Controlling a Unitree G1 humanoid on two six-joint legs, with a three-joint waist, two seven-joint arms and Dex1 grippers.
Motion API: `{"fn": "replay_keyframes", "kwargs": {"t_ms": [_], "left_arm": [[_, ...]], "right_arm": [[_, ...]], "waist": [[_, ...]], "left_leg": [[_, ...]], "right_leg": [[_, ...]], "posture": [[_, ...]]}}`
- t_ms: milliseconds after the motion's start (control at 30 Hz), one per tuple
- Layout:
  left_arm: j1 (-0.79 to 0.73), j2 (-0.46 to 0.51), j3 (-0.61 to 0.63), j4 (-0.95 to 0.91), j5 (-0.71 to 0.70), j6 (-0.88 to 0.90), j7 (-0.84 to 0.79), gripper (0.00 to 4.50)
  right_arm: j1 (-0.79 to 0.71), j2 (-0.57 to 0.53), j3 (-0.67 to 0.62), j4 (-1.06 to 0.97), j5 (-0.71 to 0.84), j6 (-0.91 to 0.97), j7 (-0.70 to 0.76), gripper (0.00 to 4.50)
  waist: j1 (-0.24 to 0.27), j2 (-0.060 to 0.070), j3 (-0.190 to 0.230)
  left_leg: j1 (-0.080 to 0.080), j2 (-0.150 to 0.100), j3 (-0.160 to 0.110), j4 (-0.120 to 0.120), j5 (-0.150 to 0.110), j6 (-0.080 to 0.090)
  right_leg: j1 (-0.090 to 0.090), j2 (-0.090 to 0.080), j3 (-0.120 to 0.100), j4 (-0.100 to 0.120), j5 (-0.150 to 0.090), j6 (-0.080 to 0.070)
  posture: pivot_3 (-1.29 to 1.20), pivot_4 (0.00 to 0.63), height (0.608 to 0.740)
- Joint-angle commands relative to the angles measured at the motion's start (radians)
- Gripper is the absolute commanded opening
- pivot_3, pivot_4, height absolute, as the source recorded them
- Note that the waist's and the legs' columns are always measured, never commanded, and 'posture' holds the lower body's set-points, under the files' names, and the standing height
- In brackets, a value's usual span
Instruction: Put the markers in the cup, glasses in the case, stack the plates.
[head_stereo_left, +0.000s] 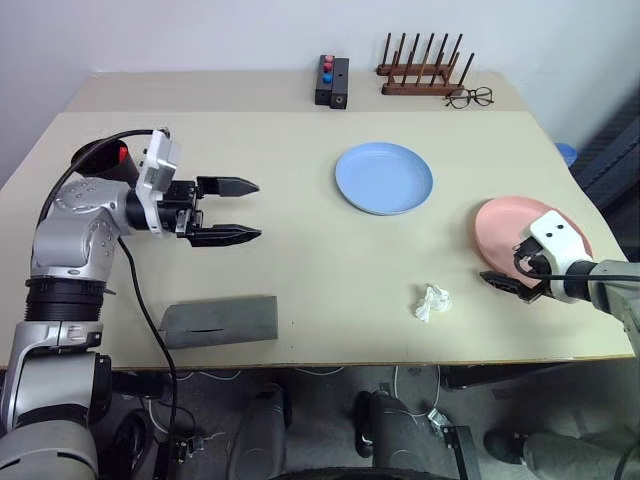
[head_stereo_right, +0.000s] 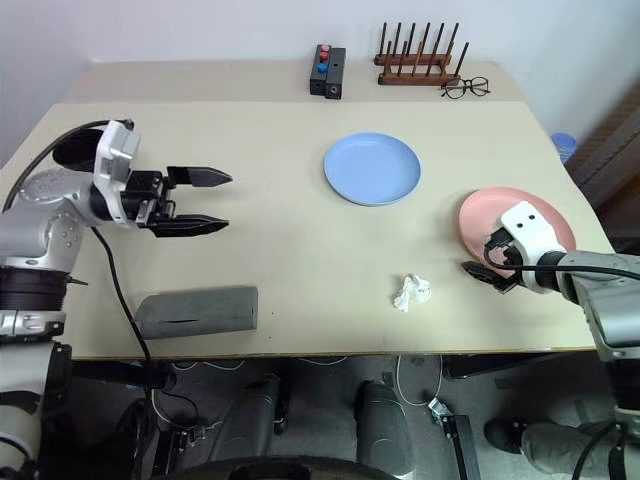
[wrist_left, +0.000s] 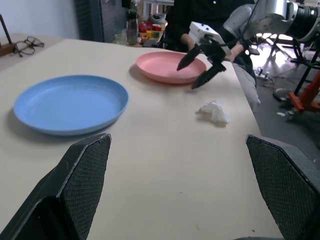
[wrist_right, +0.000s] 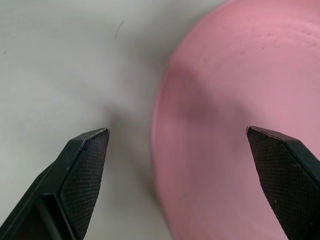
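Observation:
The light blue plate lies at the table's middle right. Nearer the right edge is the pink plate. My right gripper is open at that plate's near-left rim, one finger over the table and one over the plate. My left gripper hangs open and empty above the table's left side, pointing toward the plates. Behind its wrist stands the black cup, with a red cap showing at its rim. The grey case lies by the front edge. The glasses are at the back.
A crumpled white tissue lies near the front edge, left of my right gripper. At the back are a black box with red and blue buttons, a wooden peg rack and thin wire-framed eyeglasses.

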Motion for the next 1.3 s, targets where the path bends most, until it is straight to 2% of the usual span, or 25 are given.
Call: {"fn": "replay_keyframes", "kwargs": {"t_ms": [33, 267, 433, 600, 833, 1067, 1200, 1300], "left_arm": [[0.009, 0.013, 0.022, -0.025, 0.006, -0.026, -0.004, 4.5], [0.023, 0.016, 0.024, -0.028, 0.007, -0.04, -0.007, 4.5], [0.022, 0.013, 0.026, -0.019, 0.008, -0.047, -0.004, 4.5], [0.018, 0.005, 0.039, 0.009, 0.023, -0.085, 0.022, 4.5], [0.005, -0.011, 0.054, 0.051, 0.036, -0.137, 0.06, 4.5], [0.046, 0.003, 0.088, 0.017, 0.023, -0.132, 0.093, 4.5], [0.076, 0.018, 0.114, -0.025, 0.001, -0.085, 0.108, 4.5], [0.097, 0.027, 0.127, -0.053, -0.007, -0.07, 0.116, 4.5]], "right_arm": [[-0.014, -0.017, 0.002, 0.013, -0.02, 0.002, 0.008, 3.59], [-0.033, -0.011, 0.007, 0.014, -0.04, -0.003, 0.009, 0.06], [-0.087, 0.015, 0.021, 0.01, -0.05, -0.009, 0.0, 0.01], [-0.205, 0.071, 0.049, 0.065, -0.112, -0.116, -0.071, 0.01], [-0.439, 0.227, 0.162, 0.218, -0.223, -0.309, -0.154, 0.01], [-0.645, 0.468, 0.28, 0.396, -0.286, -0.466, -0.181, 0.01], [-0.708, 0.541, 0.315, 0.492, -0.304, -0.521, -0.159, 0.01], [-0.707, 0.553, 0.351, 0.528, -0.334, -0.553, -0.127, 0.01]], "waist": [[0.001, 0.0, 0.0], [0.0, 0.0, 0.0], [0.0, 0.0, 0.0], [-0.004, 0.0, 0.0], [-0.009, 0.0, 0.0], [-0.025, 0.001, 0.0], [-0.024, 0.001, 0.0], [-0.023, 0.001, 0.0]], "left_leg": [[0.0, 0.0, 0.0, 0.0, 0.0, 0.0], [0.0, 0.0, 0.0, 0.0, 0.0, 0.0], [0.0, 0.0, 0.0, 0.0, 0.0, 0.0], [0.0, 0.0, 0.0, 0.0, 0.0, 0.0], [0.0, 0.0, 0.0, -0.001, 0.0, 0.0], [0.0, 0.0, 0.0, -0.001, 0.0, 0.0], [0.0, 0.0, 0.0, -0.002, 0.001, 0.0], [0.0, 0.0, 0.0, -0.003, 0.001, 0.0]], "right_leg": [[0.0, 0.0, 0.0, 0.0, 0.0, 0.0], [0.0, 0.0, 0.0, 0.0, 0.0, 0.0], [0.0, 0.0, 0.0, 0.0, 0.0, 0.0], [0.0, 0.0, 0.0, 0.0, 0.0, 0.0], [-0.001, 0.0, 0.0, 0.001, 0.002, 0.003], [-0.001, 0.0, 0.0, 0.002, 0.002, 0.004], [-0.001, 0.001, 0.0, 0.002, 0.002, 0.005], [-0.001, 0.001, 0.0, 0.002, 0.002, 0.005]], "posture": [[0.0, 0.15, 0.74], [0.0, 0.15, 0.74], [0.0, 0.15, 0.74], [0.0, 0.15, 0.74], [0.0, 0.15, 0.74], [0.0, 0.15, 0.74], [0.0, 0.15, 0.74], [0.0, 0.15, 0.74]]}}
